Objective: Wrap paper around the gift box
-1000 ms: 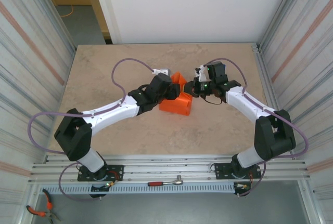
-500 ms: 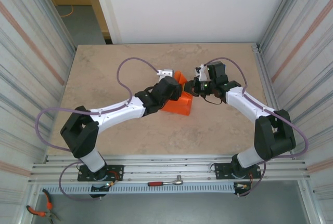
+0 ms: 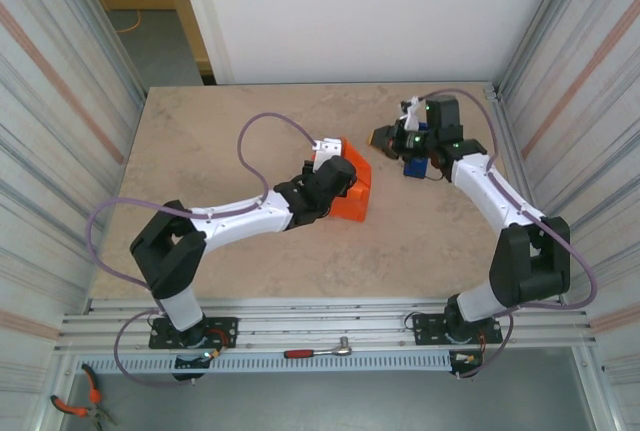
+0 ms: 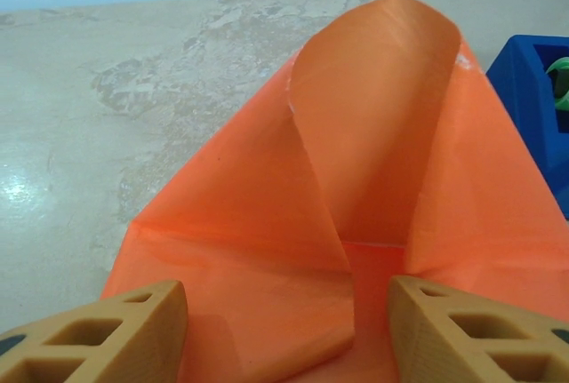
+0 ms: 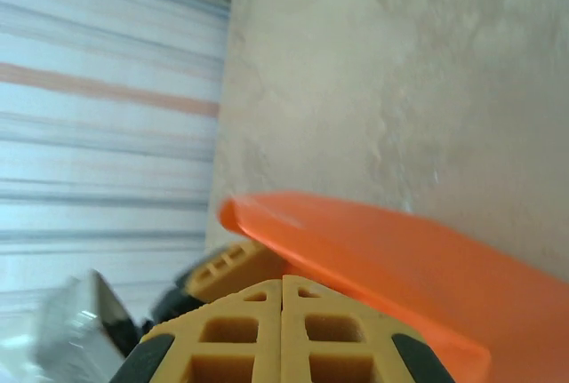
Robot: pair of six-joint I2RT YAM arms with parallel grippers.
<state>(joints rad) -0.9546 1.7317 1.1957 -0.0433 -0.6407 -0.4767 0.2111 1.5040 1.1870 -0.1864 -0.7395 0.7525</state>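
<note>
Just ahead of the wide left gripper (image 4: 284, 334), the paper (image 4: 382, 134) looks thin, light, floppy; pinch the standing flap's edge gently; the right gripper (image 5: 283, 290) is squeezed closed.

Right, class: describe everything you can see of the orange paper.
The orange paper is a thin, bright sheet, creased and folded into a wedge-shaped bundle on the beige tabletop. One flap stands up, its tip curling over. The left gripper, jaws open, straddles its near edge; a blue tape dispenser stands nearby.
</note>
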